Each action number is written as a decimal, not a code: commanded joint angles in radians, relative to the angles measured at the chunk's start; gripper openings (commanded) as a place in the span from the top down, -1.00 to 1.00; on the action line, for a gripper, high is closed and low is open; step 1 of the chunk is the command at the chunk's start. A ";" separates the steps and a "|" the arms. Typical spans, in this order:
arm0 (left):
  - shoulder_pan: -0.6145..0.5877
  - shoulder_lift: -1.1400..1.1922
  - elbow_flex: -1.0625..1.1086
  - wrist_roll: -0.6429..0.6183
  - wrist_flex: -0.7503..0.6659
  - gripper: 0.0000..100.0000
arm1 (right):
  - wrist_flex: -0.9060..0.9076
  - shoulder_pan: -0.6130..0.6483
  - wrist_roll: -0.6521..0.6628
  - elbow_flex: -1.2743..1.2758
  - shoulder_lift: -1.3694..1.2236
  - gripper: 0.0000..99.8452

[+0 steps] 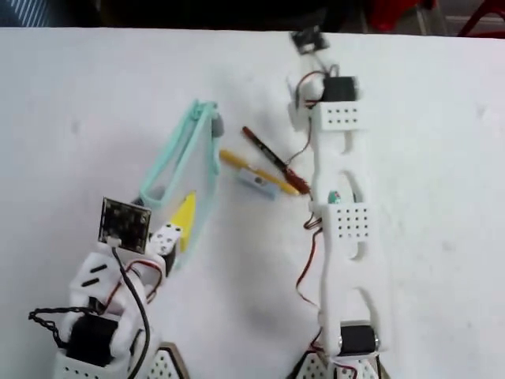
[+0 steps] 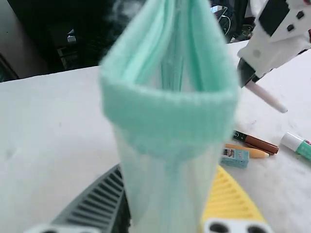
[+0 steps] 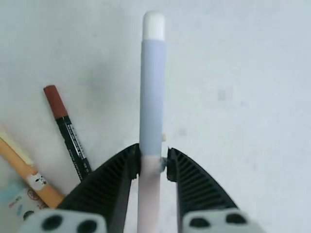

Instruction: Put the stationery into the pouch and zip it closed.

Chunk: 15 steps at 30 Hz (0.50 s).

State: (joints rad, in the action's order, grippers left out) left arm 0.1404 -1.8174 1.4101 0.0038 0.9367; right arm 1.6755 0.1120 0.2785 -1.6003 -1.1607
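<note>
A clear pouch with mint-green trim (image 1: 185, 158) lies left of centre, and my left gripper (image 1: 177, 229) is shut on its near end. In the left wrist view the pouch (image 2: 170, 107) stands between the grey and yellow fingers (image 2: 228, 199), gripper (image 2: 167, 177). My right gripper (image 3: 153, 158) is shut on a pale lilac pen (image 3: 152, 87) just above the table. From overhead the right gripper (image 1: 298, 110) sits far right of the pouch. A brown marker (image 1: 268, 154), an orange pen (image 1: 252, 170) and a small blue eraser (image 1: 254, 180) lie between pouch and right arm.
The right arm (image 1: 347, 229) stretches up the table's right half, over a small green-and-white item (image 1: 333, 196), which resembles a glue stick (image 2: 296, 144) in the left wrist view. White table (image 1: 79, 118) lies bare on the far left and far right.
</note>
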 commanded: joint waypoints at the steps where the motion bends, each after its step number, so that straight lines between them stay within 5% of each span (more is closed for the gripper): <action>1: 0.005 -0.007 -0.008 -0.002 -0.023 0.63 | 0.036 -0.005 -0.005 -0.048 0.130 0.97; 15: 0.005 -0.007 -0.015 -0.003 0.009 0.63 | 0.050 -0.012 -0.006 -0.054 0.390 0.97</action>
State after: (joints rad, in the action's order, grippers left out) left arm 0.1404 -1.8174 1.4101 0.0038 0.9383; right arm 1.6985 0.0951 0.2754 -1.6187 -0.8922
